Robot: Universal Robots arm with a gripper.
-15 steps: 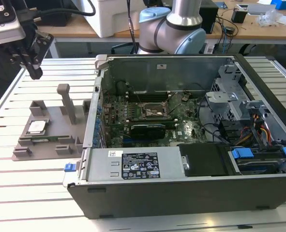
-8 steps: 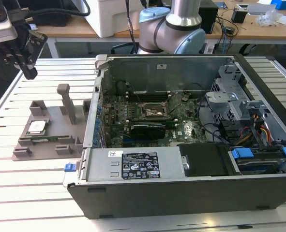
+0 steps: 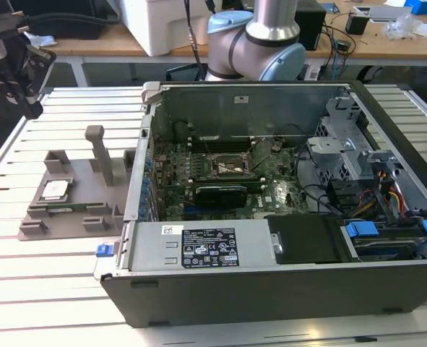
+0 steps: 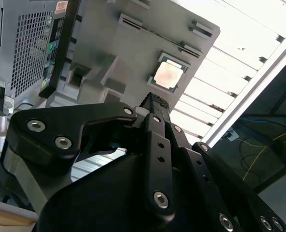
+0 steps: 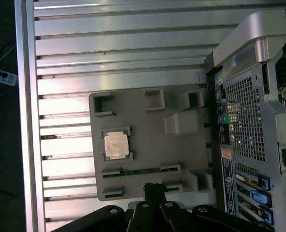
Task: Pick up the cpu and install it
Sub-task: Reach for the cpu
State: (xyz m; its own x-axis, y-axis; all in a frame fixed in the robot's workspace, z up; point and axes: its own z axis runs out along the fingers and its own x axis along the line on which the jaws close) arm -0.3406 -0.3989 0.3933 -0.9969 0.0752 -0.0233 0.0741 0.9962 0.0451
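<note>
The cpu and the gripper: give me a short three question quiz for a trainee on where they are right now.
1. True or false: the cpu is already seated in the motherboard socket.
2. The gripper is: A, clamped on the cpu; B, empty and apart from the cpu; C, gripping a cable.
3. In the exterior view, on which side of the computer case does the grey fixture holding the cpu stand?

Key: 1 false, it lies in the grey fixture; 2 B; 3 the exterior view's left.
</note>
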